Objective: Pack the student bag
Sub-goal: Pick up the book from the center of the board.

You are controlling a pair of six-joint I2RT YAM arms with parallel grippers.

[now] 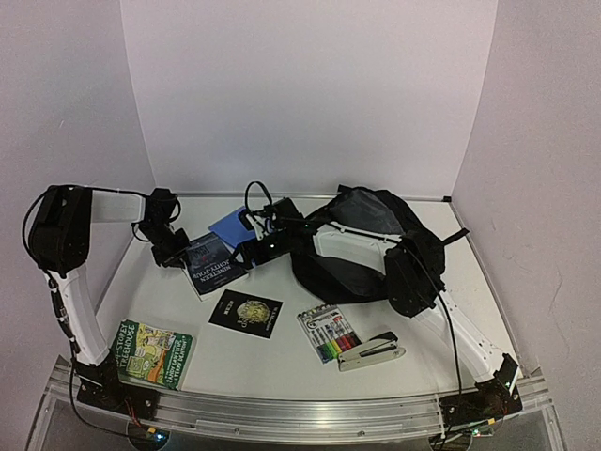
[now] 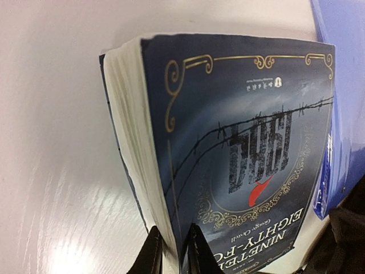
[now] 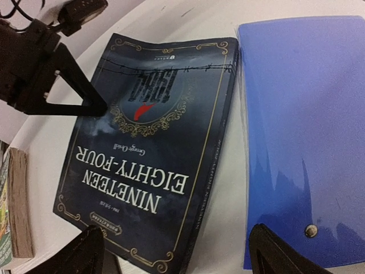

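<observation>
The left gripper is clamped on the edge of a dark blue paperback titled Nineteen Eighty-Four. One finger is on the cover and the other against the pages, so that side seems to tip up off the white table. Pinching an edge looks like the practical way to lift a book that lies flat. Just beside the paperback, on the side toward the bag, lies a blue plastic folder with a snap button. The right gripper hangs above both with its jaws spread wide and nothing between them, perhaps ready to steady or receive the book. Its arm reaches across the student bag, which slumps on the table's right half, near the folder, its opening showing grey lining. Closer to the arm bases lie a black booklet, a pack of markers, a stapler and a green book, none yet packed.
</observation>
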